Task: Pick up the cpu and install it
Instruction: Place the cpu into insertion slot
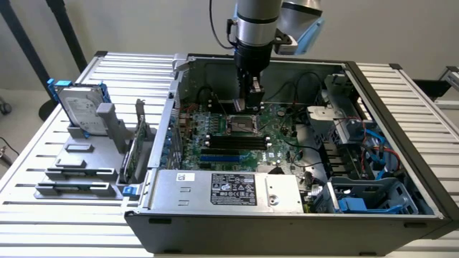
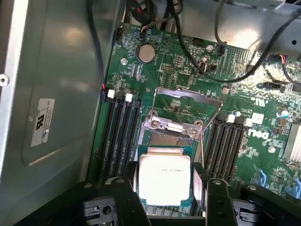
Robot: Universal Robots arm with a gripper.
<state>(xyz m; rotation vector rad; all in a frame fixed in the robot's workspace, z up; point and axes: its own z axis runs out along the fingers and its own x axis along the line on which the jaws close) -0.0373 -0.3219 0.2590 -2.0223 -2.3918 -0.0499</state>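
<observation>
The cpu [image 2: 164, 179], a small square chip with a shiny silver top, sits between my two dark fingers. My gripper [image 2: 165, 190] is shut on its opposite edges. The chip hangs just over the open socket [image 2: 167, 137] on the green motherboard, and the socket's metal load plate [image 2: 187, 101] is flipped up behind it. In the exterior view my gripper [image 1: 249, 105] reaches straight down into the open computer case, right above the socket [image 1: 242, 125]. The chip itself is too small to make out there.
Memory slots [image 2: 120, 136] flank the socket on both sides. Black cables [image 2: 225, 56] cross the board beyond it, and the case wall [image 2: 51, 94] stands close by. A power supply [image 1: 222, 188] lies at the case front. Outside the case, a hard drive [image 1: 80, 110] stands on grey holder blocks [image 1: 79, 172].
</observation>
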